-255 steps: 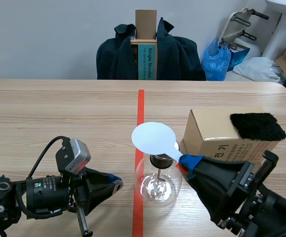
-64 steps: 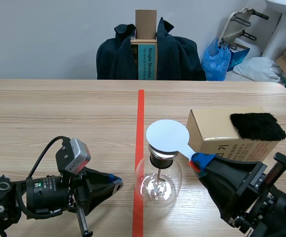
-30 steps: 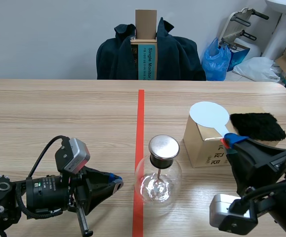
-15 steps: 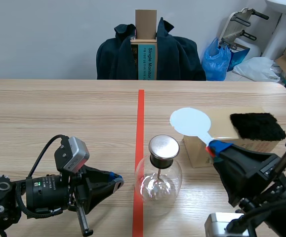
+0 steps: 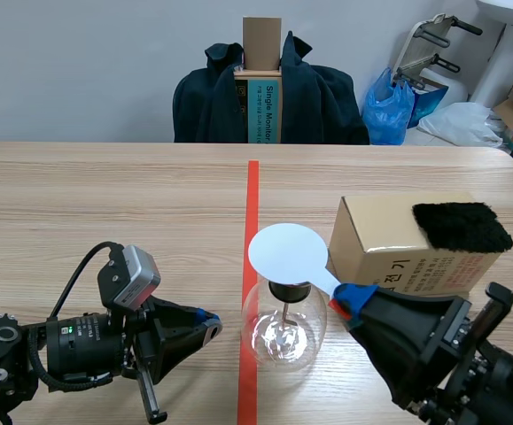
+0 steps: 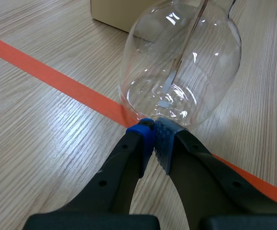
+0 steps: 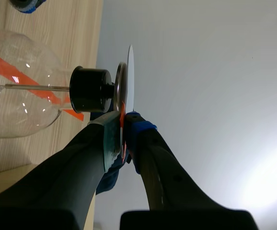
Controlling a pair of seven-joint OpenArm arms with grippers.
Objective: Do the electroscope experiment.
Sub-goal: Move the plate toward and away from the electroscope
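Observation:
The electroscope, a clear glass flask (image 5: 283, 329) with a black stopper and a metal top plate, stands on the red tape line. My right gripper (image 5: 346, 296) is shut on the handle of a white round paddle (image 5: 288, 252), whose disc hovers flat just over the flask's top. Seen edge-on in the right wrist view, the paddle (image 7: 130, 76) lies close beside the metal plate (image 7: 120, 86) on the stopper (image 7: 90, 89). My left gripper (image 6: 152, 136) is held shut a little above the table, its tips just left of the flask (image 6: 181, 72). A black fur cloth (image 5: 461, 225) lies on the cardboard box (image 5: 398, 239).
A chair draped with a dark jacket (image 5: 269, 93) stands beyond the table's far edge, with a cardboard carton on it. Bags and clutter sit at the back right. The red tape line (image 5: 252, 199) runs down the table's middle.
My right arm swung the paddle from above the box and cloth leftward and down, so its disc now covers the flask's metal top. The left arm stayed still.

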